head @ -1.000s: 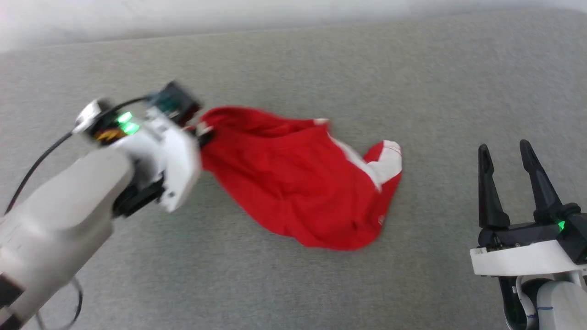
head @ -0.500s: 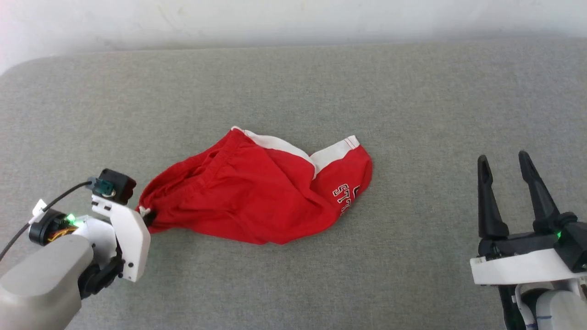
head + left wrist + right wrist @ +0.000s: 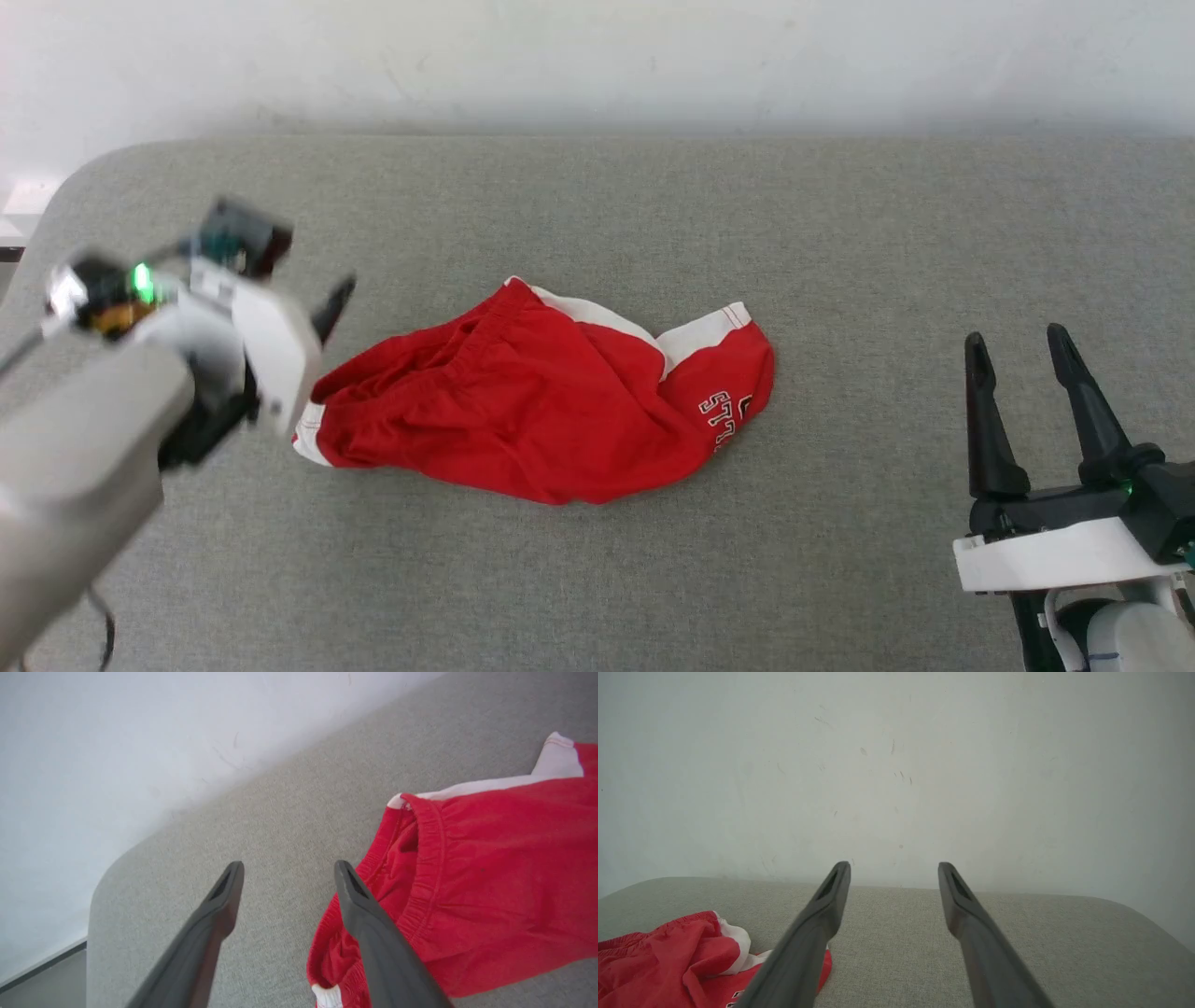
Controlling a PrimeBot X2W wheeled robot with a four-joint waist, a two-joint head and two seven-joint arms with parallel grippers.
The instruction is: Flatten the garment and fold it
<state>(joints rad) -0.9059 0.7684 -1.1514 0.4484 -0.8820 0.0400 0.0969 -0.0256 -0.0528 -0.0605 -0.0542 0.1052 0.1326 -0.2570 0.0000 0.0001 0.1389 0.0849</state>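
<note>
The garment [image 3: 551, 420] is found crumpled on the grey cushion [image 3: 653, 205], just beside the left gripper [image 3: 289, 865]; both it and the right gripper [image 3: 1016, 334] are spread wide, empty. Light, limp cloth is expected (it bunches easily); the waistband [image 3: 423, 858] is best pinched.

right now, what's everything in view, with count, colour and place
garment: 1, red shorts with white trim, crumpled at the middle of the surface
surface: 1, grey fabric, under the garment
wall: 1, white, behind the surface
left jaws: 1 pair, dark fingers, open, by the garment's left end, holding nothing
right jaws: 1 pair, dark fingers, open, well right of the garment, holding nothing
</note>
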